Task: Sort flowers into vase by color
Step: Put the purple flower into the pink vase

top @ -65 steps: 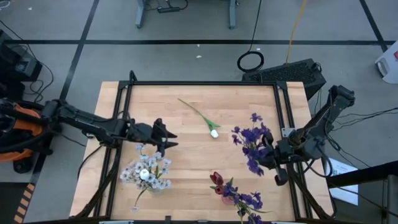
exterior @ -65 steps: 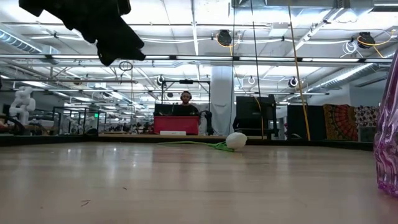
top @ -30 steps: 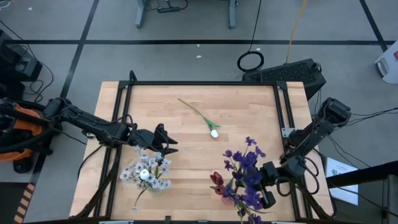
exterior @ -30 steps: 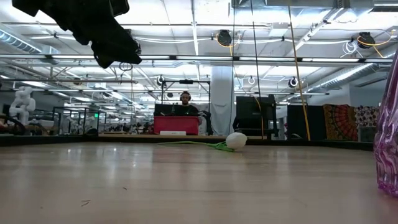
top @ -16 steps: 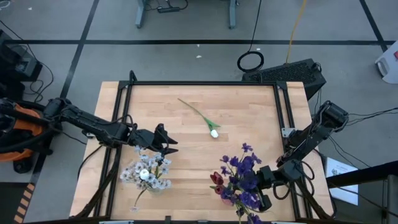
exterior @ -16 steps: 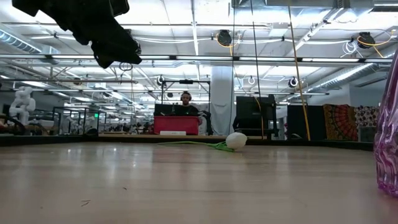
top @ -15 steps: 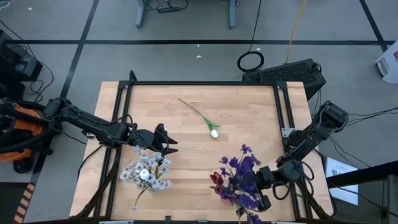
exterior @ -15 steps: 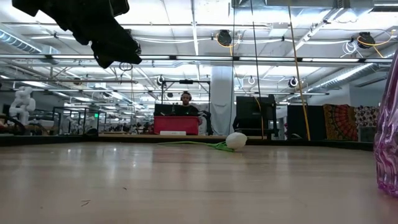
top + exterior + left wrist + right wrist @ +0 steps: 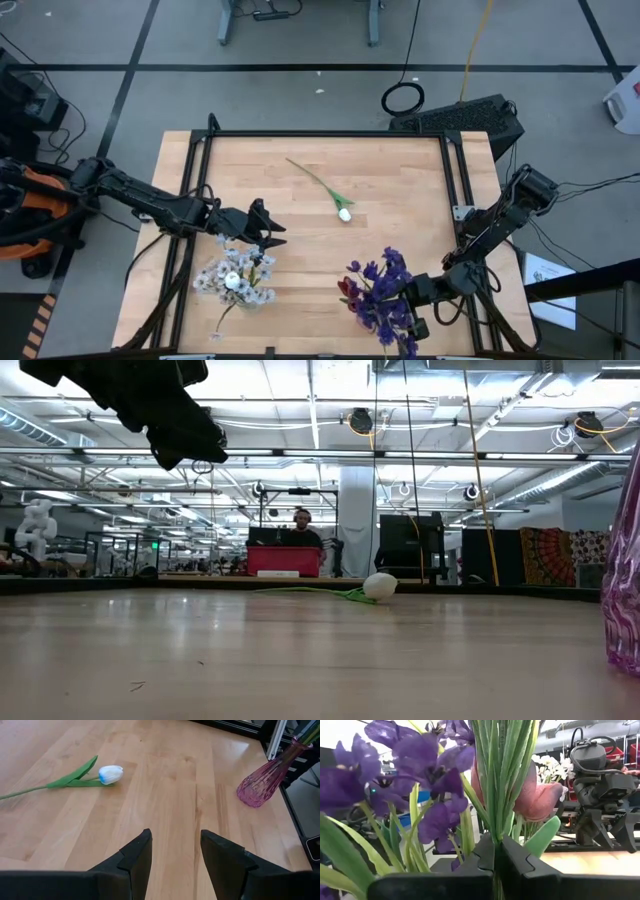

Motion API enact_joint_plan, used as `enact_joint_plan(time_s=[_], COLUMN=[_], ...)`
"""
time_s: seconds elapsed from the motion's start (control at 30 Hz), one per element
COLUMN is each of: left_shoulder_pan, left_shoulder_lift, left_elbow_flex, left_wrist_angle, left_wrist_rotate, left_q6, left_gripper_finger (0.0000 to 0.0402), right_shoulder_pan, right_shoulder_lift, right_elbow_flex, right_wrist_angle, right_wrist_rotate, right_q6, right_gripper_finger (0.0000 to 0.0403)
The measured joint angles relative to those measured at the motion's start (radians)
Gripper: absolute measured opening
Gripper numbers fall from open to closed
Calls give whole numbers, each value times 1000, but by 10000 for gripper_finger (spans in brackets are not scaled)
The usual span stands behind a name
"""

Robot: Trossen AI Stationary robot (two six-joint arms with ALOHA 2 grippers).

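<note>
My right gripper (image 9: 412, 297) is shut on a purple sprig (image 9: 382, 283) at the table's near right, right over the pink-purple glass vase (image 9: 260, 785). That vase holds a dark red tulip (image 9: 347, 290) and more purple flowers (image 9: 395, 325). A white tulip (image 9: 343, 212) lies flat on the table's middle. White and pale-blue blossom clusters (image 9: 235, 278) stand at the near left. My left gripper (image 9: 272, 235) hangs open just beyond them, with nothing between its fingers (image 9: 135, 857). My right gripper pinches the sprig's bundle of green stems (image 9: 495, 827) between its two fingers. The fingers come about level from the table's right and lie across the stems. The blossoms (image 9: 420, 765) stand up above the fingers. The stems' lower end is hidden.
A black frame (image 9: 325, 134) runs round the wooden tabletop. Bare wood lies between the white tulip and the near edge. Beyond the far edge, a person sits at a desk (image 9: 300, 520) in the room.
My right gripper has carried the purple sprig toward the table's near left and a little downward, until its blossoms stand over the vase with the red tulip. The wrist has rolled slightly. My left arm has moved only slightly.
</note>
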Motion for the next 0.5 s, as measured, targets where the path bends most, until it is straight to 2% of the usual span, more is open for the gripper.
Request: enact_joint_plan(time_s=[0.33, 0.5], left_shoulder_pan=[0, 0], left_shoulder_lift=[0, 0], left_elbow_flex=[0, 0], left_wrist_angle=[0, 0], left_wrist_rotate=[0, 0], left_q6=[-21, -22], left_gripper_finger=[173, 173], right_shoulder_pan=[0, 0], right_shoulder_lift=[-1, -3], right_elbow_flex=[0, 0], right_wrist_angle=[-32, -38], right_wrist_rotate=[2, 2], right_q6=[1, 11], right_gripper_finger=[1, 17])
